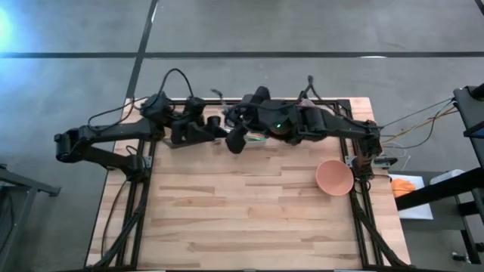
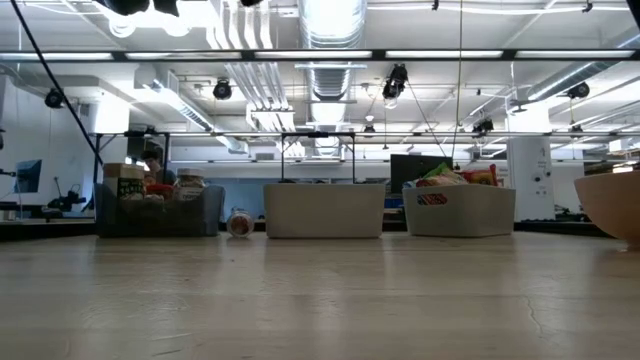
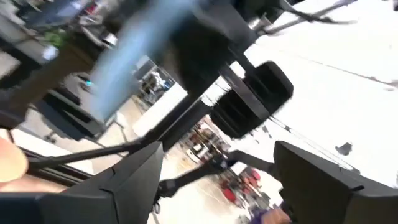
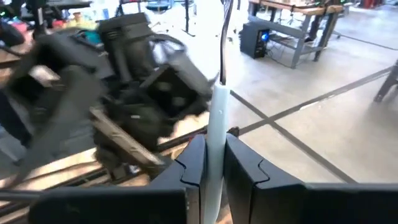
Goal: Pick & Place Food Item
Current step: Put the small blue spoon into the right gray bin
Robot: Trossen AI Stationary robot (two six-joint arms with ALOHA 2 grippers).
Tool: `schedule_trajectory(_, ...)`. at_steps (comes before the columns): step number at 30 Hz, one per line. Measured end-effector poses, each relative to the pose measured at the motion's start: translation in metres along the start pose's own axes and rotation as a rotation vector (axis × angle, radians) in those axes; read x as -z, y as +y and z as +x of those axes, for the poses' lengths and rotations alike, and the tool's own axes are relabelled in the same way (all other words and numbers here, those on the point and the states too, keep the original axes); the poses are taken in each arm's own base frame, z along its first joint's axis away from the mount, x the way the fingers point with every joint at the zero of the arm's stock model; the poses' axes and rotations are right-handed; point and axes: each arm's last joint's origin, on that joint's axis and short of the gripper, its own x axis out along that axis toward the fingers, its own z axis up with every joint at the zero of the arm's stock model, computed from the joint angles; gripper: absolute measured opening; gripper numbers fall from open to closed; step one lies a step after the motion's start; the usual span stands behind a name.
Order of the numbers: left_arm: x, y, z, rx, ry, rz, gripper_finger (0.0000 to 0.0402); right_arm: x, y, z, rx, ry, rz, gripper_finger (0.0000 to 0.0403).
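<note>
Both arms reach in over the table's far edge, and their grippers meet near its middle. My right gripper is shut on a thin pale strip, seemingly a utensil's handle. My left gripper stands open just to the left of it, its fingers wide apart around nothing. Parts of the left arm fill the upper left of the right wrist view. A pink bowl stands on the table at the right. In the low view neither gripper shows. My right gripper pinches the lower part of the pale strip between its two fingers. The strip sticks out past the fingertips. The fingers come roughly level from the table's right side. The strip is clear of the table.
The bowl's rim shows at the right edge of the low view. Bare wooden table spreads across the near half. Cables loop above the arms at the far edge. Bins stand in the room beyond.
</note>
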Motion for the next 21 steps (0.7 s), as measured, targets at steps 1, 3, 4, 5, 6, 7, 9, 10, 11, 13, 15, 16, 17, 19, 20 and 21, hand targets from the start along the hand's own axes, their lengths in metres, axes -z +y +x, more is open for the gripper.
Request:
schedule_trajectory(1,0.0,-0.004,-0.001,0.006,0.006,0.001,0.0311,-0.003,-0.004,-0.003,0.007,-0.005,0.004,0.0027)
schedule_trajectory(3,0.0,-0.009,-0.004,0.001,0.015,-0.002,0.0311,-0.004,-0.011,-0.005,0.026,0.013,-0.005,0.0027)
schedule_trajectory(4,0.001,-0.012,-0.006,-0.008,0.02,-0.004,0.0312,-0.005,-0.015,-0.006,0.033,0.016,-0.005,0.0027)
schedule_trajectory(5,0.002,-0.014,-0.008,-0.025,0.029,-0.01,0.0312,-0.005,-0.018,-0.007,0.043,0.026,-0.009,0.0027)
schedule_trajectory(6,0.003,-0.016,-0.011,-0.041,0.037,-0.01,0.0312,-0.005,-0.022,-0.006,0.053,0.039,-0.014,0.0027)
schedule_trajectory(7,0.005,-0.018,-0.013,-0.067,0.052,-0.024,0.0312,-0.005,-0.026,-0.005,0.063,0.049,-0.018,0.0027)
schedule_trajectory(9,0.009,-0.019,-0.019,-0.138,0.071,-0.054,0.0312,-0.003,-0.037,-0.002,0.083,0.087,-0.023,0.0027)
schedule_trajectory(10,0.012,-0.02,-0.023,-0.178,0.078,-0.063,0.0312,-0.002,-0.042,0.0,0.081,0.111,-0.022,0.0027)
schedule_trajectory(11,0.014,-0.022,-0.027,-0.215,0.085,-0.065,0.0312,-0.001,-0.048,0.003,0.072,0.136,-0.015,0.0027)
schedule_trajectory(13,0.018,-0.027,-0.034,-0.273,0.091,-0.054,0.0312,0.003,-0.059,0.009,0.052,0.192,0.011,0.0027)
schedule_trajectory(15,0.022,-0.034,-0.042,-0.317,0.095,-0.038,0.0312,0.01,-0.069,0.017,0.044,0.251,0.015,0.0027)
schedule_trajectory(16,0.023,-0.038,-0.045,-0.333,0.091,-0.026,0.0312,0.015,-0.074,0.021,0.047,0.283,0.012,0.0027)
schedule_trajectory(17,0.025,-0.041,-0.049,-0.349,0.087,-0.017,0.0312,0.02,-0.079,0.026,0.05,0.319,0.01,0.0027)
schedule_trajectory(19,0.026,-0.05,-0.055,-0.361,0.071,0.005,0.0312,0.03,-0.09,0.036,0.038,0.382,0.016,0.0027)
schedule_trajectory(20,0.027,-0.055,-0.058,-0.365,0.06,0.019,0.0312,0.036,-0.096,0.042,0.022,0.413,0.019,0.0027)
schedule_trajectory(21,0.027,-0.059,-0.061,-0.369,0.049,0.03,0.0312,0.043,-0.101,0.047,0.006,0.444,0.02,0.0027)
